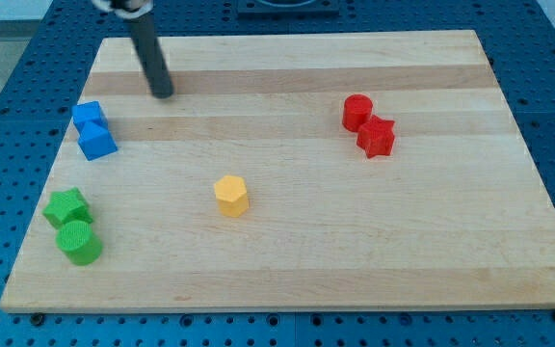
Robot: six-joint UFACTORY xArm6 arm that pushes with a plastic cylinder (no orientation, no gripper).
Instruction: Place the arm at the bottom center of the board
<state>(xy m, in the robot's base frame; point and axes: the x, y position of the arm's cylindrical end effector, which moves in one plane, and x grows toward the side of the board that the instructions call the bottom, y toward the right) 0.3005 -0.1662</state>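
Spanning most of the view, one wooden board (287,270) holds seven blocks: two blue (89,116) (96,141) at left, two green (66,207) (80,243) bottom left, two red (357,112) (377,137) at right, one yellow hexagon (231,196) center. My tip (163,93) grasps nothing, sits top left, right of the blues, touching no block.

My tip (163,93) rests low at the view's upper left, the dark rod slanting up-left.
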